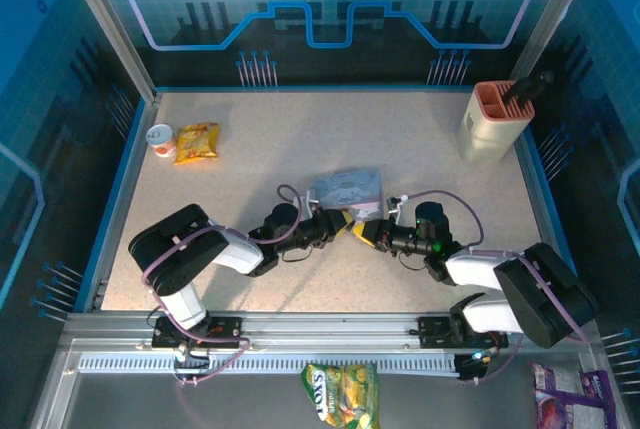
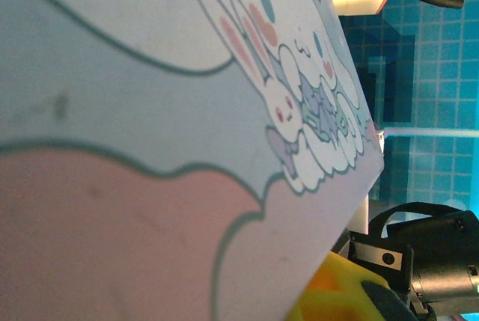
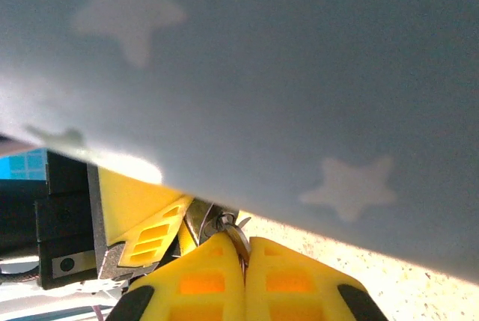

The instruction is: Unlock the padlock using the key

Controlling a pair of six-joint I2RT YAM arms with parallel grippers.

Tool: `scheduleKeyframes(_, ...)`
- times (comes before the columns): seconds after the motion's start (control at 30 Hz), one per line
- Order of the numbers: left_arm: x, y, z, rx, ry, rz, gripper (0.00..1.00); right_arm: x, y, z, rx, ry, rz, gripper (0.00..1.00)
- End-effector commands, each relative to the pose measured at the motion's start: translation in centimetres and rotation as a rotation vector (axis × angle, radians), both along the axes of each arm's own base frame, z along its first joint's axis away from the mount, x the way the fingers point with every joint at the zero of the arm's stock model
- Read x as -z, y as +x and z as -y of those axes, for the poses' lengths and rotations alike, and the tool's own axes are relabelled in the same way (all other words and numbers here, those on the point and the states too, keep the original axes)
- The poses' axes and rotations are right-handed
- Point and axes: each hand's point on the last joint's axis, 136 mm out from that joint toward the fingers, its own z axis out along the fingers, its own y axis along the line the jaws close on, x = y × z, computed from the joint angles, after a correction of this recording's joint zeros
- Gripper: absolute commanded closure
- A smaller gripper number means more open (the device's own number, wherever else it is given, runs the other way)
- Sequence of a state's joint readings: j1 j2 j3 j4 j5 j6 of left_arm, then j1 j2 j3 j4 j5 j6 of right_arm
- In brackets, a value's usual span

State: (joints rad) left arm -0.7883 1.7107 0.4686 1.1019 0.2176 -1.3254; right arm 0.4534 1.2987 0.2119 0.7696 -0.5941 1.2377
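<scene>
Right claw pinched shut on the tiny key, judged stiff, slippery, best gripped at its bow; left claw: nearly shut, most likely on something.

I count two yellow-fingered grippers, the left gripper and the right gripper. One grey-blue rectangular tin with cartoon rabbits lies just beyond their fingertips. One tiny metal loop sits at the right fingers' tips. Well away from the fingers are three snack bags: a yellow crinkly packet, a green-yellow packet and a purple packet. There is also one small white lidded cup and one beige holder with an orange top.
</scene>
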Motion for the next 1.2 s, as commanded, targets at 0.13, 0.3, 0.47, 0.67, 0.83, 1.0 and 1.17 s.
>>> scheduleKeyframes(0.13,-2.6,-3.2,1.9,0.161,0.009,0.036,0.93,-0.1,0.1,0.9,-0.017,-0.169,0.131,0.52)
scheduleKeyframes(0.3,-0.8,-2.7,0.8,0.118,0.115,-0.026,0.94,1.1,-0.6,2.6,-0.049,-0.302,0.215,0.50)
scheduleKeyframes(0.47,0.2,-2.1,-0.6,0.082,0.224,-0.072,0.94,-0.2,-2.3,2.0,-0.156,-0.431,0.413,0.55)
scheduleKeyframes(0.67,0.0,-1.9,-1.6,0.066,0.337,-0.087,0.93,-0.9,-3.0,2.4,-0.087,-0.650,0.787,0.55)
scheduleKeyframes(0.83,-0.2,-1.8,-2.0,0.057,0.369,-0.105,0.93,-2.9,-3.4,1.5,-0.026,-0.729,1.061,0.57)
scheduleKeyframes(1.0,-0.2,-1.9,-2.1,0.047,0.363,-0.127,0.93,-2.6,-4.0,-0.4,-0.064,-0.761,1.177,0.58)
scheduleKeyframes(1.17,-0.6,-2.0,-2.1,0.038,0.343,-0.135,0.93,-1.6,-4.2,-2.2,-0.109,-0.850,1.249,0.58)
